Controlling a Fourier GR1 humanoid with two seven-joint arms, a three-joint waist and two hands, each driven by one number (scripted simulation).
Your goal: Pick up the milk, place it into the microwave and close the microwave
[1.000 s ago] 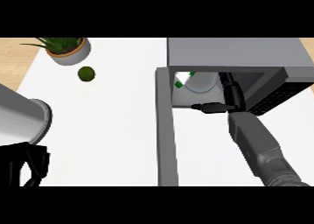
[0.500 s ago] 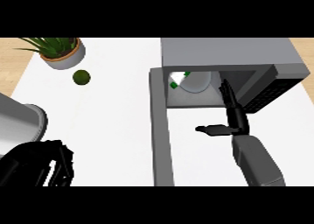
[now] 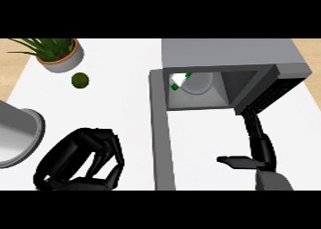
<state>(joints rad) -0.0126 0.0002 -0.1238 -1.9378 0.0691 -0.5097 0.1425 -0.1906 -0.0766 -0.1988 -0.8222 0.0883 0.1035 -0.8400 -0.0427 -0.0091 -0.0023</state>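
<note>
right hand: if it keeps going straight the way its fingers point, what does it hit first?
Likely the microwave at its right side, by the dark vented panel. The right hand has straight fingers aimed up the view at it; depth is unclear, so it might pass beside it.

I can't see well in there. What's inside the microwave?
Inside the microwave a white milk carton with green marks lies at the left, next to a round white plate. The front floor is bare. The far corners are hidden by the walls.

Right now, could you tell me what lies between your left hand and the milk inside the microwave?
In the head view, the microwave's open door stands edge-on between the left hand and the milk; the rest is bare white counter.
</note>
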